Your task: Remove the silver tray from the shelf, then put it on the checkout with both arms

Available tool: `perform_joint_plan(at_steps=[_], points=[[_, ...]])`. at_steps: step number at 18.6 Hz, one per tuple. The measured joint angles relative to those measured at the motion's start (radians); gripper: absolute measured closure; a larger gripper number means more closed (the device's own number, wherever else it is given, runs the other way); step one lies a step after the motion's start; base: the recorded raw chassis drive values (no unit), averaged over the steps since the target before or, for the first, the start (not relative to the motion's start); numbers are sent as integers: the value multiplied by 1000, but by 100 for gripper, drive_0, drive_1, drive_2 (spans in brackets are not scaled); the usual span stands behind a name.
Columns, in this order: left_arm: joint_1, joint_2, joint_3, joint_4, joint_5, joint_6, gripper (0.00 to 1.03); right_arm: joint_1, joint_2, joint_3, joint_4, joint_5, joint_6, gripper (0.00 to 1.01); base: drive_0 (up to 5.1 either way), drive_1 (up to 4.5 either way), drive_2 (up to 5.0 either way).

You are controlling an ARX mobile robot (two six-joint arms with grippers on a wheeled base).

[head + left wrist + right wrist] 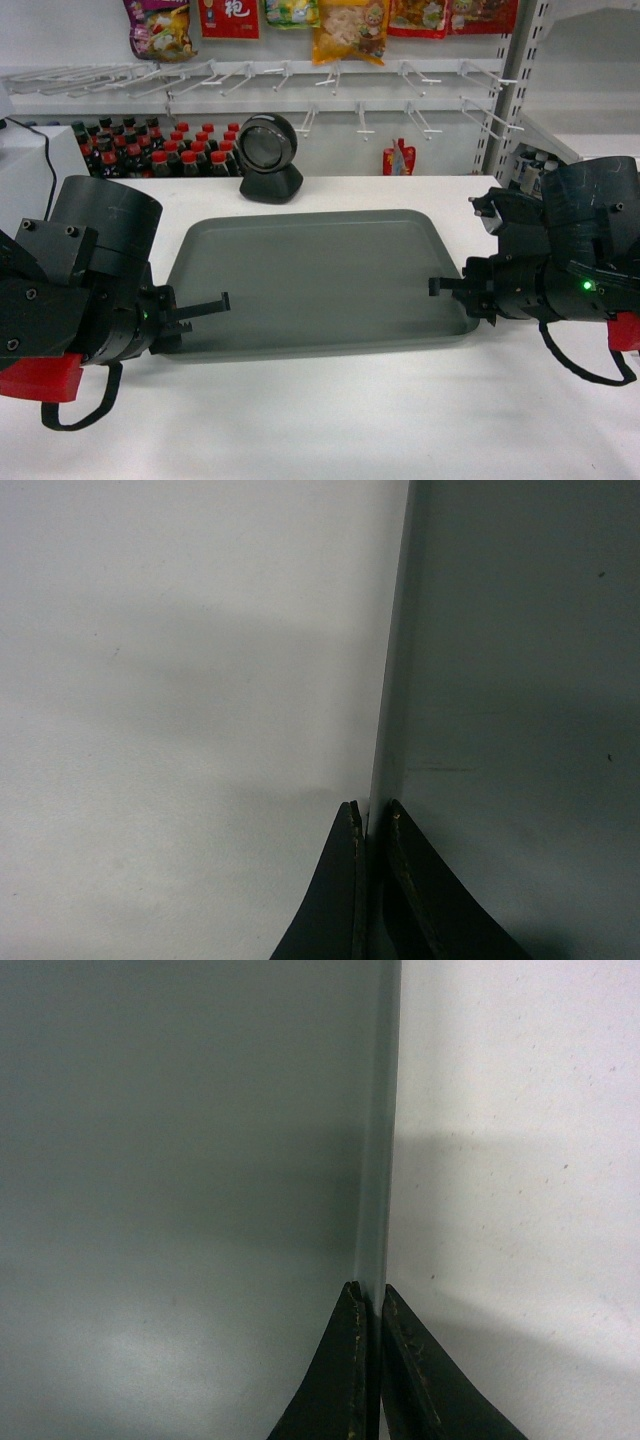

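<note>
Grey-green silver tray (320, 280) is lying flat on your counter (330, 420); left gripper (370, 820) and right gripper (368, 1300) are each pinching its rim.

red snack packet (229, 18) with white Chinese character, other print unreadable

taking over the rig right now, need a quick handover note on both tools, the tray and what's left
Left tool: shut on the left rim of the silver tray, one finger on each side of the rim.
Right tool: shut on the tray's right rim in the same way.
Tray: off the shelf, flat over the white checkout, in front of the black scanner. Whether it fully rests on the counter or is held just above it cannot be told.
Done: tray taken from the shelf and brought to the checkout.
Left: confirm it is set down, open both tools, draw the arms back.
</note>
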State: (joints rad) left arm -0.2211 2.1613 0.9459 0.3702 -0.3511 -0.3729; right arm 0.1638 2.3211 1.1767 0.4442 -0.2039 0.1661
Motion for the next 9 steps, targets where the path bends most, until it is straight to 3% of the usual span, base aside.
perform_joint_plan(at_steps=[1,2,4,7,9], points=[[0,-2,-9,3,-2,7,100,0,-1,-6,-5,0,6,98,0,0,0],[0,-8,-12,0,-5,8,96,1,-8,-12,-3,5,-3,90,0,0,0],[-2,-23,-56,47,-59,25,73,7,-57,-76,54,14,-19,68,0,0,0],[-7,-107,-177,180,-49,66,53,6,-146,-151,144,29,-21,47,0,0,0],[-26,-243,-266,342,-86,109,39,6,-212,-171,157,33,-21,33,0,0,0]])
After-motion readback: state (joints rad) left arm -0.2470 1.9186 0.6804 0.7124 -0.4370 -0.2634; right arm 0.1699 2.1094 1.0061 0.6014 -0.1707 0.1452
